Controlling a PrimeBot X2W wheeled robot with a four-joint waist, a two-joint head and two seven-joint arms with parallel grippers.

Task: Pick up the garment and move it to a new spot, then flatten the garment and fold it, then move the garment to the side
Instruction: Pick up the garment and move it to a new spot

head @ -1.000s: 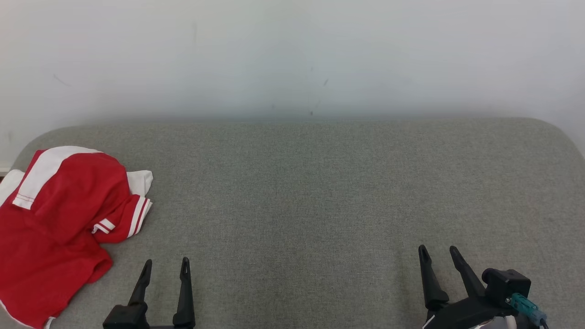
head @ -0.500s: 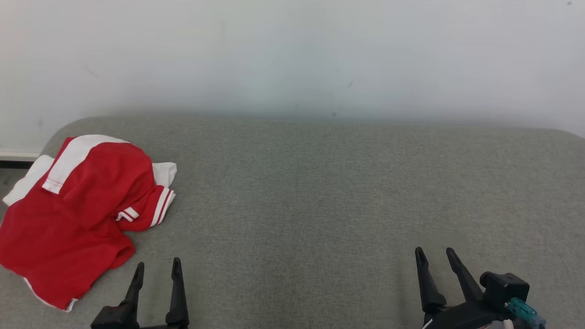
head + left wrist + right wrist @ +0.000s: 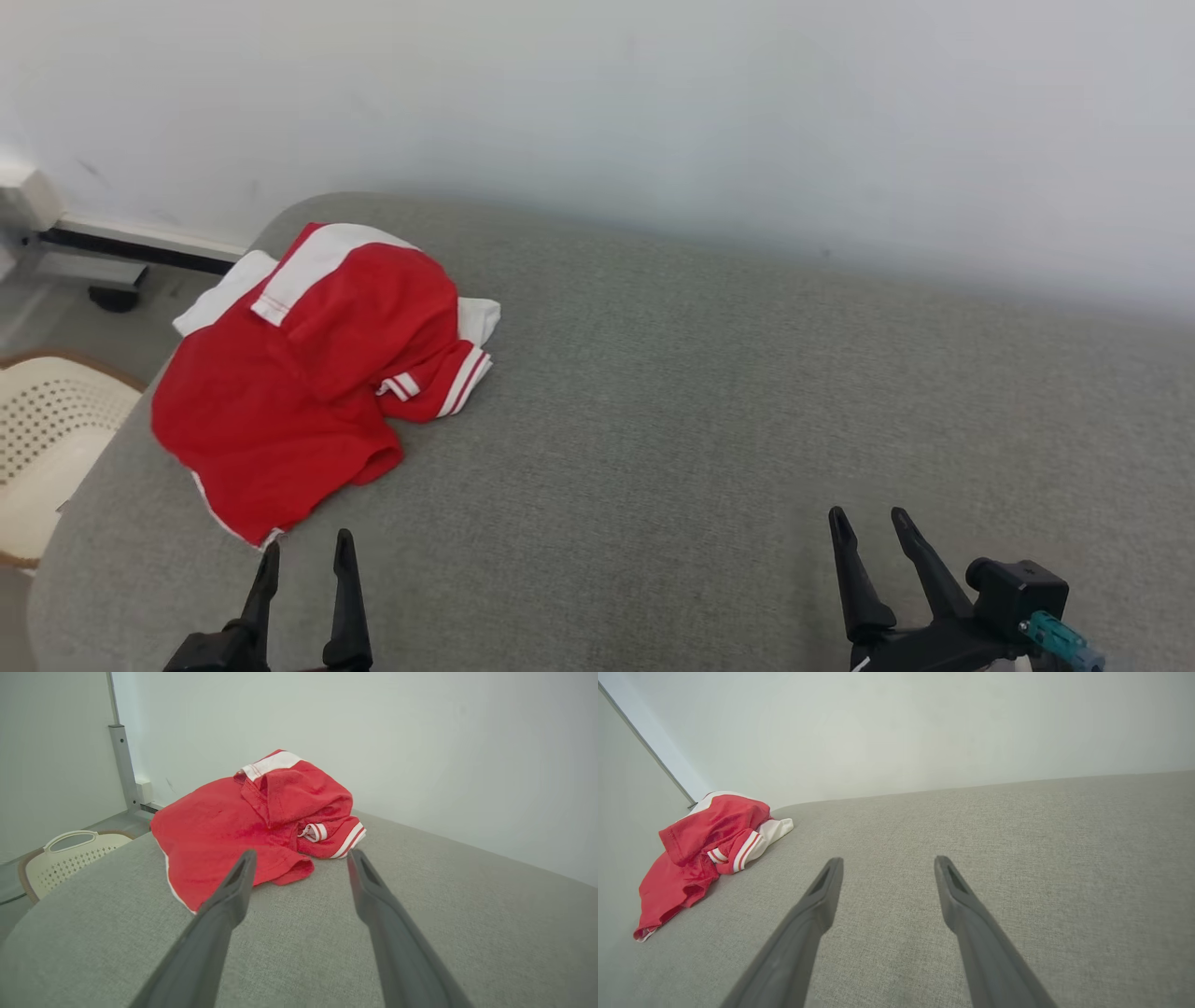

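Note:
The garment (image 3: 308,373), a red jersey with white bands and striped trim, lies crumpled on the left end of the grey padded surface (image 3: 709,392). My left gripper (image 3: 307,553) stands open just in front of its near hem, touching nothing. In the left wrist view the garment (image 3: 243,821) sits straight ahead beyond the spread fingers (image 3: 299,858). My right gripper (image 3: 866,523) is open at the lower right, far from the cloth. In the right wrist view the garment (image 3: 700,854) lies far off to the left of that gripper (image 3: 886,864).
A cream perforated basket (image 3: 47,439) stands on the floor off the surface's left edge. A white wall (image 3: 653,112) backs the surface, with a baseboard rail (image 3: 121,245) at the left. Bare grey fabric stretches across the middle and right.
The head camera has swung left, so the garment now sits further right in view and the basket and floor have come in. Both grippers keep their open pose.

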